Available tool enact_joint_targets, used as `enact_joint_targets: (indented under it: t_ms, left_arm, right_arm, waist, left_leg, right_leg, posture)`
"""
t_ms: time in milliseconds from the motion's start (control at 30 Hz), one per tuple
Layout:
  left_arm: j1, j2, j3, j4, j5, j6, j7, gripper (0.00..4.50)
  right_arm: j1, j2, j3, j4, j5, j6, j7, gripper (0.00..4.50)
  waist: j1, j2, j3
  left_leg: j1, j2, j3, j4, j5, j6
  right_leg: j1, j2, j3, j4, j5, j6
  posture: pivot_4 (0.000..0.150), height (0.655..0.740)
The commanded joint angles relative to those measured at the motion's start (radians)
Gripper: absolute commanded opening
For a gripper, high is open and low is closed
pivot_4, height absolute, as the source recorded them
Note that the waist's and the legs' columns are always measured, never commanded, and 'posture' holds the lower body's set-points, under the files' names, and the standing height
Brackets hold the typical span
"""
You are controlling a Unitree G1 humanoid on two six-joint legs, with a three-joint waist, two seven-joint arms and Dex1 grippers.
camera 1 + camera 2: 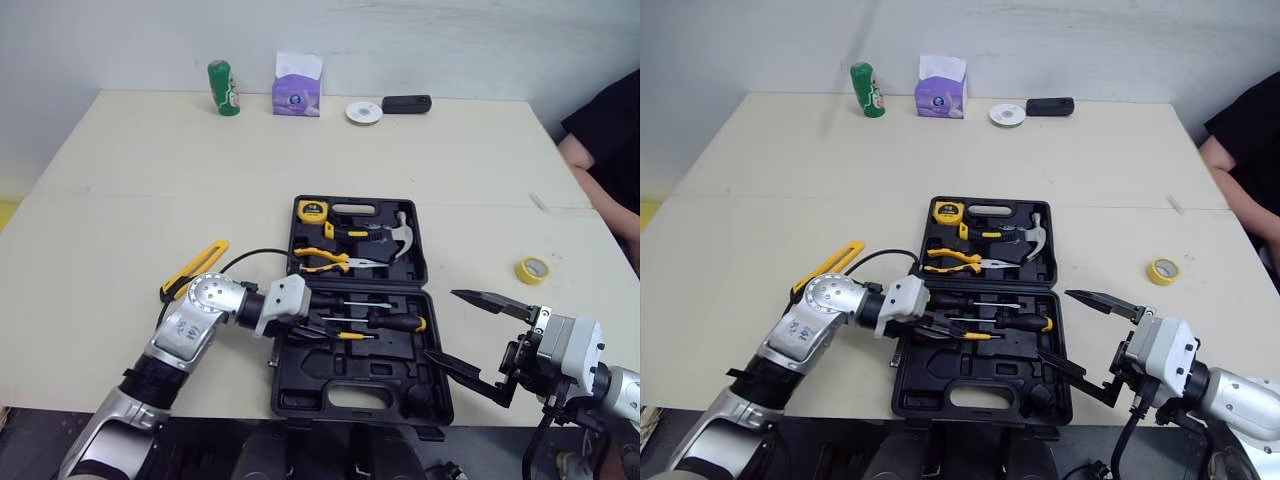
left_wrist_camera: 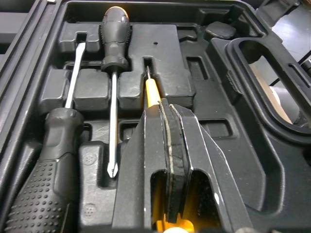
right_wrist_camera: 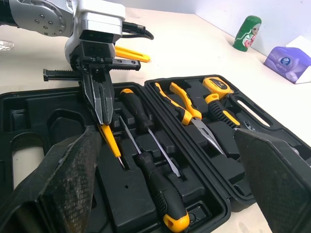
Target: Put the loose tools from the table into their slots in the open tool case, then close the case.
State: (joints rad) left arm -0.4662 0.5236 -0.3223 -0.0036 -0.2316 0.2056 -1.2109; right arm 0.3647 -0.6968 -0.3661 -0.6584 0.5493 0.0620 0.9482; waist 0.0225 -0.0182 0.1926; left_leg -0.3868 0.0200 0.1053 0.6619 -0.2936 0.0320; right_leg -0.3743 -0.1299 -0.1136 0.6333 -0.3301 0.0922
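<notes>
The black tool case (image 1: 355,385) lies open in front of me. Its far half holds a tape measure (image 1: 312,210), yellow-handled pliers (image 1: 325,260) and a hammer (image 1: 395,240). Two black-handled screwdrivers (image 2: 114,53) rest in slots of the near half. My left gripper (image 1: 325,327) reaches into that near half and is shut on a small yellow screwdriver (image 2: 151,92), whose tip lies in a slot beside them. My right gripper (image 1: 445,325) hangs open over the case's right front corner, with nothing between its fingers. A long yellow tool (image 1: 195,268) lies loose on the table left of the case.
A yellow tape roll (image 1: 532,269) sits right of the case. Along the far edge stand a green can (image 1: 224,88), a purple tissue box (image 1: 298,90), a white disc (image 1: 364,112) and a black object (image 1: 406,104). A person's arm (image 1: 600,190) rests at the right edge.
</notes>
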Motion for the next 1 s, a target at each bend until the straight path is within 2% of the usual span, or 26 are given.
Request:
enact_joint_targets:
  t_ms: [33,200,400,700,1000]
  left_arm:
    - [0.008,0.007,-0.010,0.012,0.025,0.028,0.014,0.02]
    - [0.018,0.028,-0.044,0.006,0.059,0.043,0.011,0.02]
    - [0.013,0.029,-0.049,0.029,0.110,0.085,0.087,0.02]
    - [0.000,0.039,-0.033,0.046,0.098,0.057,0.089,0.02]
    - [-0.028,-0.006,0.093,0.004,-0.091,0.015,-0.002,0.02]
  right_arm:
    - [-0.004,0.003,-0.012,-0.005,0.006,-0.015,-0.001,4.50]
    - [-0.002,0.003,-0.012,-0.002,0.003,-0.016,0.000,4.50]
    - [0.003,0.004,-0.015,-0.003,0.002,-0.019,0.001,4.50]
    - [0.003,0.006,-0.013,0.005,-0.001,-0.028,0.006,4.50]
    - [0.009,0.009,-0.008,0.015,-0.006,-0.046,0.007,4.50]
  waist:
    - [0.000,0.000,0.000]
    - [0.000,0.003,-0.002]
    - [0.002,0.003,-0.004]
    - [0.001,0.005,-0.008]
    - [0.002,0.006,-0.008]
  left_leg:
    - [0.000,0.000,0.000,0.000,0.000,0.000]
    - [0.000,0.000,0.000,0.000,0.000,0.000]
    - [0.001,0.000,0.000,0.000,-0.001,0.000]
    - [0.002,0.000,0.000,0.000,-0.002,0.001]
    - [0.000,0.000,0.000,0.000,-0.002,0.001]
  right_leg:
    - [0.000,0.000,0.000,0.000,0.000,0.000]
    - [0.000,0.000,0.000,0.000,0.000,0.000]
    - [0.001,0.000,0.000,0.000,0.000,0.000]
    - [0.002,0.000,0.000,0.000,0.000,0.000]
    - [0.000,-0.001,0.000,-0.001,0.000,0.000]
  posture:
    - [0.150,0.7400]
    - [0.150,0.7400]
    - [0.150,0.7400]
    - [0.150,0.7400]
    - [0.150,0.7400]
